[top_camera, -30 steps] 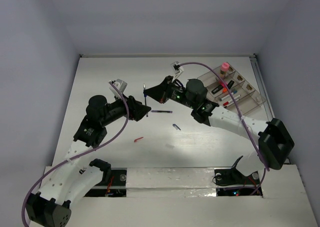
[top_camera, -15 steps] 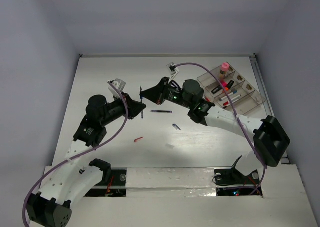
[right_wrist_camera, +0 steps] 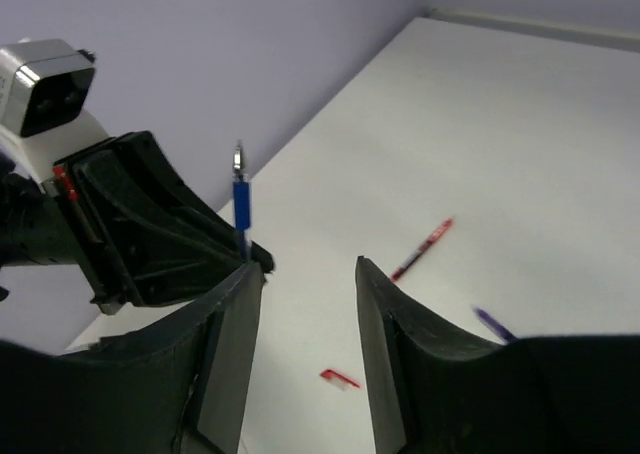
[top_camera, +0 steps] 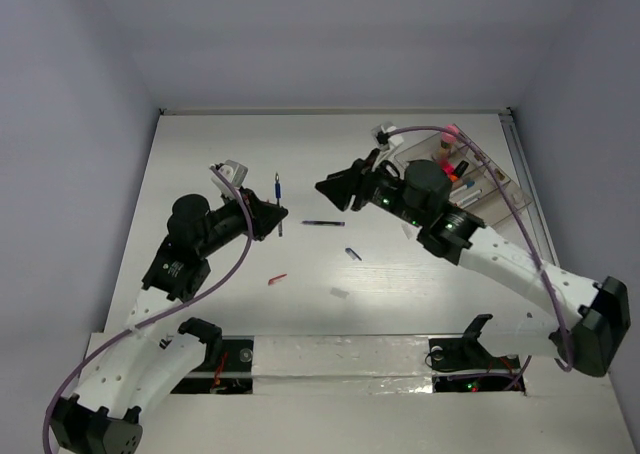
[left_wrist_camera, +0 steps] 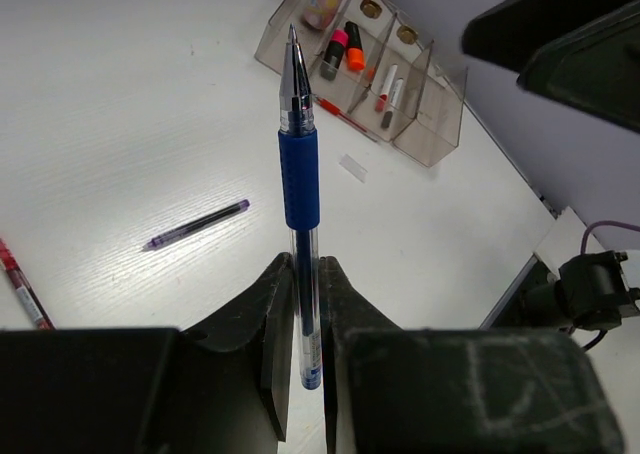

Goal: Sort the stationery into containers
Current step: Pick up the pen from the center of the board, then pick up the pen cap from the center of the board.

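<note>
Mid-sort, pinching the blue pen (left_wrist_camera: 299, 189) upright by its lower end in the closed left gripper (left_wrist_camera: 305, 274), above the table (top_camera: 200, 154) left of centre, with the right gripper (right_wrist_camera: 305, 274) parted and empty just right of it; next, probably reaching down with the right gripper for the small cap on the table.

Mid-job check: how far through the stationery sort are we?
Done: the organiser tray holds an orange marker, a pink-capped bottle and more. In hand: the left gripper is shut on a blue pen, by its back end; the right gripper is open and empty. Left: a dark pen, a red piece, a small purple piece and a white scrap lie loose on the table.
</note>
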Available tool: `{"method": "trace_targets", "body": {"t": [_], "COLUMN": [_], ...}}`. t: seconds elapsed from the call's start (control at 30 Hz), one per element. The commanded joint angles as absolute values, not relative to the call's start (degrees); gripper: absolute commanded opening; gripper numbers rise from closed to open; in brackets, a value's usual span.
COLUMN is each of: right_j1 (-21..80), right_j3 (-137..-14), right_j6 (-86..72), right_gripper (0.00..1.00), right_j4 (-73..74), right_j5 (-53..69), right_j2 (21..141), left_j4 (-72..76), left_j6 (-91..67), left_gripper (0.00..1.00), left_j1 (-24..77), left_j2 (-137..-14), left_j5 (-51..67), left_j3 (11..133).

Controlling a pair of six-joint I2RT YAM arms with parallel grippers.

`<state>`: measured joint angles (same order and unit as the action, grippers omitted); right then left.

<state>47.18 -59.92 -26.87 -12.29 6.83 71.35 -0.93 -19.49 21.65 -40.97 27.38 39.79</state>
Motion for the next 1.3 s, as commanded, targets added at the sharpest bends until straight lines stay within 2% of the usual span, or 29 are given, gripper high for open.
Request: {"method": "trace_targets", "body": {"t": [0.0,0.03,0.07,0.2,0.23,0.37,0.53,0.87,1.27], "right_j1": [44.83,44.13,42.55,40.08,39.47,39.46,39.46,40.78,42.54], "right_j3": [-59.24,-59.33,-59.59,-60.99,-61.61,-62.22,-64.68,-70.13,-70.05], "right_j6": [-17.77,-17.67,-17.49,-14.33,-13.28,-11.60,-9.93,-7.56,-8.53], "right_gripper": [0.48,0.43,0.34,0.31,0.31,0.45,0.52,0.54,0.50], "right_j4": [4.54,7.62,13.56,24.59,26.26,28.74,28.83,30.66,30.76], "right_j5": [0.36,-2.61,-3.33,-2.82,-1.94,2.19,3.43,4.57,4.22], "right_j2": [67.68,67.94,68.46,71.89,73.55,79.34,88.76,99.57,103.09], "left_j4": [0.09,0.09,0.09,-1.32,-1.41,-1.49,-1.23,-1.58,-1.58], "left_j6": [-18.19,-18.11,-18.11,-17.93,-17.93,-17.84,-17.84,-17.67,-17.75], "left_gripper": [0.00,0.00,0.00,0.00,0.00,0.00,0.00,0.00,0.00], "left_j1": [21.53,21.53,21.53,21.53,21.53,21.53,21.53,21.53,21.53], "left_j2": [-39.90,-39.55,-39.46,-38.76,-38.50,-38.06,-38.49,-38.41,-38.50], "left_j5": [25.67,25.66,25.66,25.14,24.96,24.79,25.49,25.31,25.14], "left_j3": [41.04,40.96,40.96,40.87,40.87,40.96,41.04,41.13,41.13]}}
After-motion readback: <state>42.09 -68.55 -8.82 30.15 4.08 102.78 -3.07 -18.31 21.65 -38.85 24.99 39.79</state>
